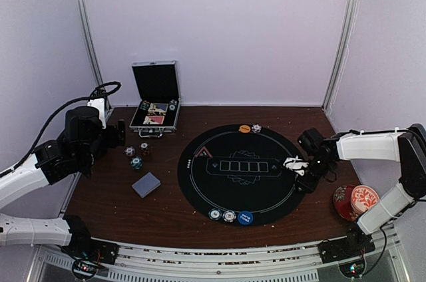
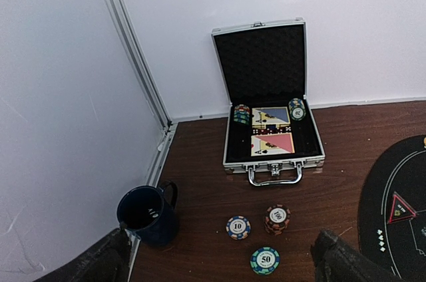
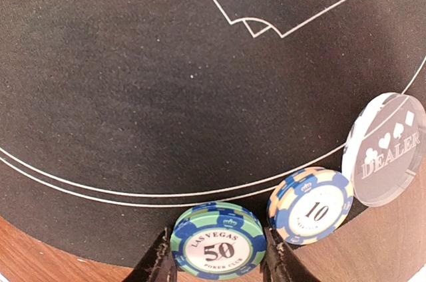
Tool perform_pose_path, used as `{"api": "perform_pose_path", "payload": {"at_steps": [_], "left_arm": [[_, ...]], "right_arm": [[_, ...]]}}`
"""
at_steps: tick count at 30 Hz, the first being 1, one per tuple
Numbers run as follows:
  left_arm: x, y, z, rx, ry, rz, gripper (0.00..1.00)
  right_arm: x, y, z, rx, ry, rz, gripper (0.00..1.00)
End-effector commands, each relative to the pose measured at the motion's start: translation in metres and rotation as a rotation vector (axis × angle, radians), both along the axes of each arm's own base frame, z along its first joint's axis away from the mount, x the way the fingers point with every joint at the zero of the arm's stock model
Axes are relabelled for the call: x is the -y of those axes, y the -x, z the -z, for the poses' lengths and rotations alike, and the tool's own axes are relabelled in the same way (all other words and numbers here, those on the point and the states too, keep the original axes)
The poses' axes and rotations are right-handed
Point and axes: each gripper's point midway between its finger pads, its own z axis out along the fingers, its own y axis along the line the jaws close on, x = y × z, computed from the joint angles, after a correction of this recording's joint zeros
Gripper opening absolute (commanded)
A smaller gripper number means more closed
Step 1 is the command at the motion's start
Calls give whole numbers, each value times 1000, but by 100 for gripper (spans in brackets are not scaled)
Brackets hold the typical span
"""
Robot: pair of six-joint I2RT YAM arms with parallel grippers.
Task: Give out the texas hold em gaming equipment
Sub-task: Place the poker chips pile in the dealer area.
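- The right tool (image 3: 219,262) is closed on the small round green-and-blue poker chip stack marked 50 (image 3: 218,245). One finger presses each side of its rim.
- That stack lies flat at the right edge of the round black felt mat (image 3: 166,96). Being round, it has no long axis and sits centred between the fingers, so I judge the next move needs only a release and a straight lift away.
- A blue-and-orange chip stack marked 10 (image 3: 311,214) and a clear round dealer disc (image 3: 386,149) lie just beside it.
- The left tool (image 2: 223,265) stands wide open and empty over the brown wooden table (image 2: 200,182). It is the nearer arm to three loose chip stacks (image 2: 265,260).
- Only the right wrist view shows the finger contact. The left wrist view and the top external view both show inside the open silver case (image 2: 269,96).
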Motion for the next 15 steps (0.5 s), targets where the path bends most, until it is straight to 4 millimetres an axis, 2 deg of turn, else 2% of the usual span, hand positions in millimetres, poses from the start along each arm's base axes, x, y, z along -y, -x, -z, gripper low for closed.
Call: {"api": "perform_pose_path", "payload": {"at_steps": [1, 15], "left_arm": [[2, -3, -8, 33, 24, 6, 98], [2, -3, -7, 32, 26, 7, 98]], "right_arm": [[5, -5, -4, 36, 7, 16, 35], [10, -12, -10, 83, 25, 36, 43]]}}
